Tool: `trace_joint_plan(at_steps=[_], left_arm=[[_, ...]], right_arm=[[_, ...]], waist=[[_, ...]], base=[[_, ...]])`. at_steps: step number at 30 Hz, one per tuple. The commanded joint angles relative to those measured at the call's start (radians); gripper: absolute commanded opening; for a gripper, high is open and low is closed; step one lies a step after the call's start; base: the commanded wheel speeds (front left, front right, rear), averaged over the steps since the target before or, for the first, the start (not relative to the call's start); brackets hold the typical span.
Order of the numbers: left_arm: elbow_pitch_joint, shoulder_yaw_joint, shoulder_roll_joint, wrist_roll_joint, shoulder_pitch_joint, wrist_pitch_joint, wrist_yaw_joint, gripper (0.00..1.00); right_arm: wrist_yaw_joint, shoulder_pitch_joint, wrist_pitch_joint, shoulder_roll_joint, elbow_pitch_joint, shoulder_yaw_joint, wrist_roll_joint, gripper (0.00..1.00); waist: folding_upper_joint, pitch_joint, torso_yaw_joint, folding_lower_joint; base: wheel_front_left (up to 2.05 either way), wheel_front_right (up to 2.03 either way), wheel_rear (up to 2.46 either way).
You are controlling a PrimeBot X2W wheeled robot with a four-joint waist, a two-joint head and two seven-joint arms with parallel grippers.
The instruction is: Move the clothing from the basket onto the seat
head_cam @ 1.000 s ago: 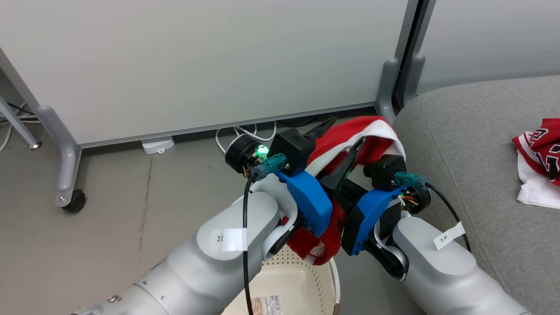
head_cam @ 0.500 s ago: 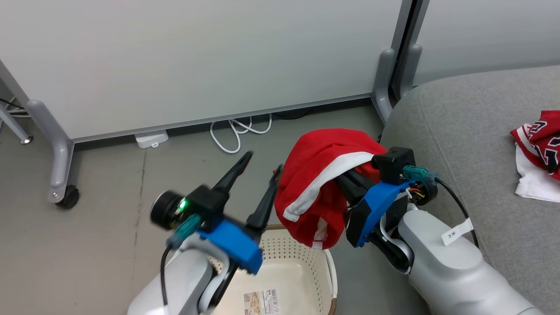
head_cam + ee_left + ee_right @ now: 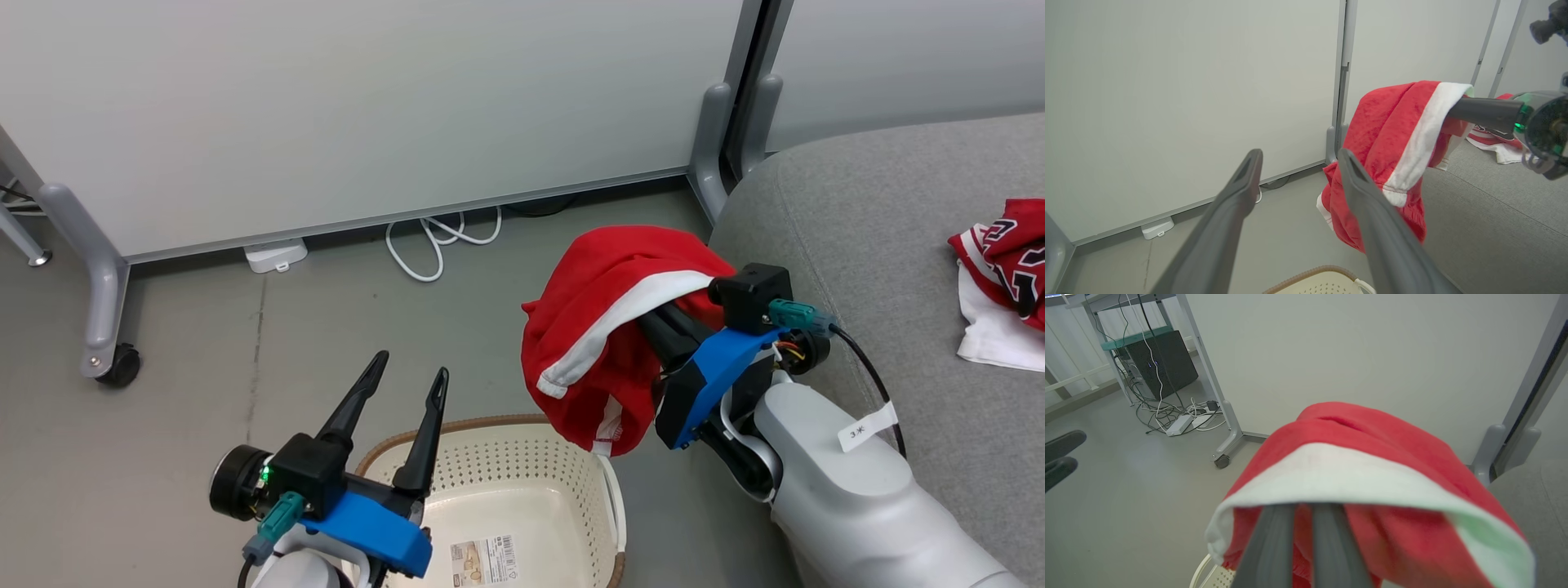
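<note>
The left gripper [image 3: 412, 365] has swung down, spread and empty, over the cream perforated plastic basket [image 3: 490, 425]. The right gripper [image 3: 1303, 522], the nearer arm, pinches the red white-striped garment [image 3: 604, 327] just left of the grey fabric sofa seat [image 3: 882, 245], where the lettered red jersey [image 3: 1008, 261] lies.

The red garment [image 3: 1372, 477] drapes over the right gripper [image 3: 1304, 514], its close-set fingers vanishing beneath; the basket [image 3: 1207, 576] peeks out below the garment, a partition [image 3: 1331, 347] behind it.
</note>
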Motion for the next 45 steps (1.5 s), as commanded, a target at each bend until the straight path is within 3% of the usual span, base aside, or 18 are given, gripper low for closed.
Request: trace_joint_plan(at_steps=[1,12,23,33,45], left_arm=[[-0.001,0.025,-0.01,0.016,0.016,-0.003,-0.01,1.0],[0.009,0.116,-0.061,0.076,0.06,-0.003,-0.05,1.0],[-0.011,0.158,-0.079,0.102,0.075,-0.003,-0.06,1.0],[-0.025,0.151,-0.06,0.102,0.059,-0.003,-0.059,1.0],[-0.024,0.15,-0.04,0.105,0.052,-0.003,-0.059,1.0]], right_arm=[[0.0,-0.001,-0.004,-0.003,-0.006,-0.007,-0.008,0.0],[0.0,0.011,0.004,-0.003,-0.016,-0.027,-0.029,0.0],[0.0,0.019,0.01,-0.01,-0.037,-0.062,-0.064,0.0],[0.0,0.052,0.013,-0.013,-0.058,-0.111,-0.084,0.0],[0.0,0.085,0.015,-0.015,-0.087,-0.166,-0.1,0.0]], waist=[[0.0,0.001,-0.002,0.0],[0.0,0.003,-0.043,0.0],[0.0,0.025,-0.222,0.0],[0.0,0.046,-0.385,0.0],[0.0,0.068,-0.481,0.0]], base=[[0.0,0.0,0.0],[0.0,0.0,0.0],[0.0,0.0,0.0],[0.0,0.0,0.0],[0.0,0.0,0.0]])
